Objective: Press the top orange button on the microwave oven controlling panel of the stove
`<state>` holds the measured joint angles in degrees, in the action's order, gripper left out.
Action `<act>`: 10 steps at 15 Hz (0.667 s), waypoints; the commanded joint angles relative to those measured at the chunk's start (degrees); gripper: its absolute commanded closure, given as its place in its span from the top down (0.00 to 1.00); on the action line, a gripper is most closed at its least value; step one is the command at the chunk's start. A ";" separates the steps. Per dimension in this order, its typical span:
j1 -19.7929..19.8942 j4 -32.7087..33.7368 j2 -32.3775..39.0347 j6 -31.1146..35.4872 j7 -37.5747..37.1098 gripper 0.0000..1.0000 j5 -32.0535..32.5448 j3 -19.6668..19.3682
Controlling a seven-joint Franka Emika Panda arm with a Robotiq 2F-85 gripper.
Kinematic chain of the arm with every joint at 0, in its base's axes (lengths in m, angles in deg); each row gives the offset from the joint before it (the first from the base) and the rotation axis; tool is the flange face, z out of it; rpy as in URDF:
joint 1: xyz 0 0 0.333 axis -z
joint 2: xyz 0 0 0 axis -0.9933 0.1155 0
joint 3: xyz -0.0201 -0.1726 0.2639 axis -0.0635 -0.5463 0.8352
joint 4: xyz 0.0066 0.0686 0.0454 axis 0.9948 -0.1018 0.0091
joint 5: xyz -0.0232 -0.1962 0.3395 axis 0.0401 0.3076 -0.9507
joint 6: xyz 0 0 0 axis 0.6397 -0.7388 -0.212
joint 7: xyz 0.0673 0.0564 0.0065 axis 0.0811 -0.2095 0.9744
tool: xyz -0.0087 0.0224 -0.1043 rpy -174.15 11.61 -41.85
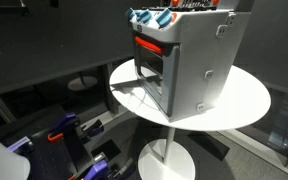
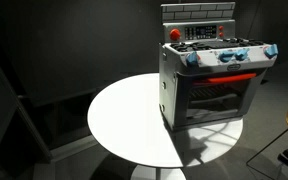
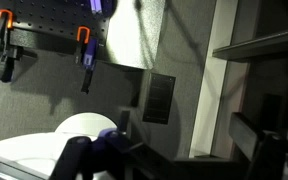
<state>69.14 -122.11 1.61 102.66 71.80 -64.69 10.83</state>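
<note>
The grey toy stove (image 1: pixel 189 60) stands on a round white table (image 1: pixel 244 100) in both exterior views. It has blue knobs and red parts along its top and a dark-windowed door (image 2: pixel 219 95). Its raised back panel (image 2: pixel 199 30) carries a small control area; the orange buttons are too small to make out. My gripper (image 3: pixel 184 130) shows only in the wrist view, as two dark fingers set wide apart with nothing between them. It faces down at the floor, and only an edge of the stove is in that view. The gripper is not visible in either exterior view.
The wrist view shows a pegboard with orange-handled clamps (image 3: pixel 83 45), a dark floor panel (image 3: pixel 158 98) and a white rounded object (image 3: pixel 79 125) with a purple part beside it. Dark gear with orange and purple parts (image 1: pixel 69 135) lies below the table.
</note>
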 commanded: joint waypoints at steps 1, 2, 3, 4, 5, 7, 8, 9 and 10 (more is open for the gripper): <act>0.94 0.10 -0.10 -0.24 0.36 1.00 -0.31 0.74; 0.94 0.11 -0.12 -0.24 0.36 1.00 -0.31 0.74; 0.94 0.11 -0.13 -0.24 0.36 1.00 -0.31 0.74; 0.94 0.11 -0.13 -0.24 0.36 1.00 -0.31 0.74; 1.17 0.54 0.02 -0.16 0.23 1.00 0.10 0.74; 1.80 2.44 0.47 -0.29 -0.11 1.00 1.03 0.66; 2.18 3.49 0.63 -0.26 -0.21 1.00 1.49 0.64; 2.65 4.83 0.84 -0.18 -0.38 1.00 2.24 0.67; 3.09 6.23 1.09 -0.15 -0.50 1.00 2.90 0.64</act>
<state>70.47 -120.38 1.64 102.91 71.81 -63.96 10.94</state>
